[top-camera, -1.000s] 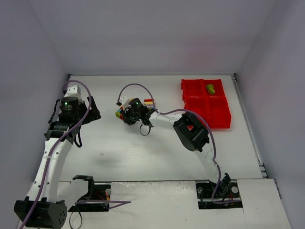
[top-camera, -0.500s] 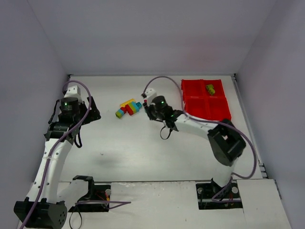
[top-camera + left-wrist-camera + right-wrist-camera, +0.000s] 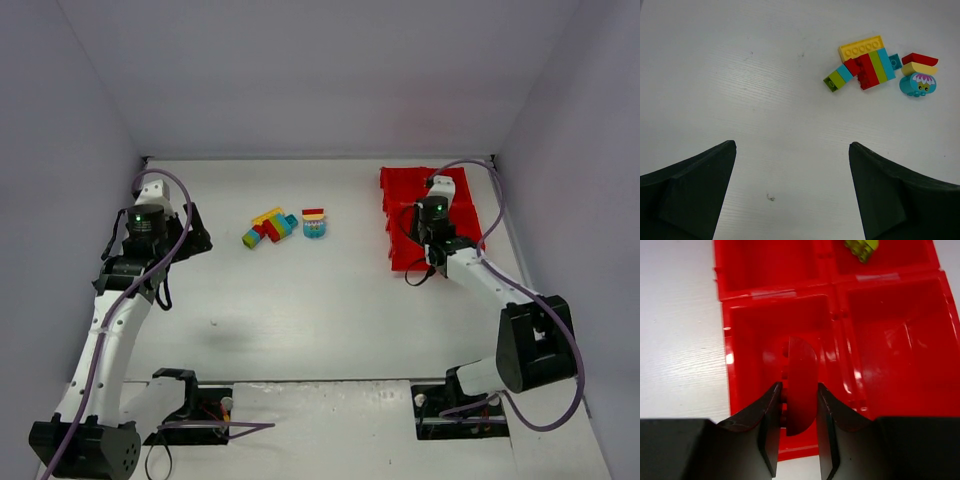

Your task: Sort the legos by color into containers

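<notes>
My right gripper (image 3: pixel 797 407) is shut on a red curved brick (image 3: pixel 801 385) and holds it over the near-left bin of the red tray (image 3: pixel 727 370). In the top view that gripper (image 3: pixel 432 228) hangs over the tray (image 3: pixel 470 255). A yellow-green brick (image 3: pixel 861 247) lies in the far-right bin. A cluster of yellow, red, green and teal bricks (image 3: pixel 268 228) lies mid-table, with a teal round brick topped by yellow and red pieces (image 3: pixel 314 224) beside it; both show in the left wrist view (image 3: pixel 867 65) (image 3: pixel 918 75). My left gripper (image 3: pixel 790 200) is open and empty, left of the cluster.
White walls enclose the table on three sides. The tray sits at the far right corner near the right wall (image 3: pixel 530 250). A small dark speck (image 3: pixel 770 198) marks the table between my left fingers.
My right arm has swung from the brick cluster rightward to over the red tray, carrying the red brick. The left arm has not moved.
</notes>
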Tool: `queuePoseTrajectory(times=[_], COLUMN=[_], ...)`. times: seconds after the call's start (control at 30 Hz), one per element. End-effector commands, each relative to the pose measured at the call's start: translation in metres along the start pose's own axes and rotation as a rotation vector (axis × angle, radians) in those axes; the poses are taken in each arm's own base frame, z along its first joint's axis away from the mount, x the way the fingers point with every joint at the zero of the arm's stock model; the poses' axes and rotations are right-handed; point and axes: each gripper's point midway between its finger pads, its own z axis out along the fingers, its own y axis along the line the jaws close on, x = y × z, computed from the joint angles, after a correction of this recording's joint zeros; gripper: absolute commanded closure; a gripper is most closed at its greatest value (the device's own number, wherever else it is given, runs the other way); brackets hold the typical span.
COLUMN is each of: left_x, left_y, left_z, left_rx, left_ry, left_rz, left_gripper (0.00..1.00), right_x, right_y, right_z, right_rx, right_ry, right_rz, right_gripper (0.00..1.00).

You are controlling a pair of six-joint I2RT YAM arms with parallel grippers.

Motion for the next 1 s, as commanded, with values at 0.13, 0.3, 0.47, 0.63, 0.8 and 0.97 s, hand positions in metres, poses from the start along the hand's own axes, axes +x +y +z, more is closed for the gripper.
queuePoseTrajectory(times=[0.13,0.3,0.47,0.63,0.8,0.97], left_x=[-0.017,-0.018,-0.018,-0.018,-0.019,-0.018], left_y=[-0.005,-0.005,-0.005,-0.005,-0.005,-0.005], left_z=[-0.001,-0.002,-0.002,-0.003,-0.004,-0.003], left_rx=[0.018,0.019,0.018,0.02,0.021,0.02], left_ry=[-0.057,-0.06,-0.061,-0.063,-0.065,-0.062], left_rz=[-0.022,-0.022,-0.023,-0.022,-0.021,-0.021], left_gripper=[0.12,0.12,0.12,0.12,0.12,0.12], right_x=[0.005,0.003,-0.01,-0.032,-0.072,-0.088], right_y=[-0.022,-0.018,-0.004,0.028,0.103,0.187], right_z=[0.01,0.019,0.017,0.004,-0.021,-0.028], right_rx=[0.051,0.033,-0.039,-0.168,-0.42,-0.652], right_ry=[0.037,0.055,0.038,-0.008,-0.114,-0.146], right_rz=[0.15,0.132,0.12,0.094,-0.033,-0.19], right_gripper=[0.94,0.63,0.53,0.49,0.52,0.53])
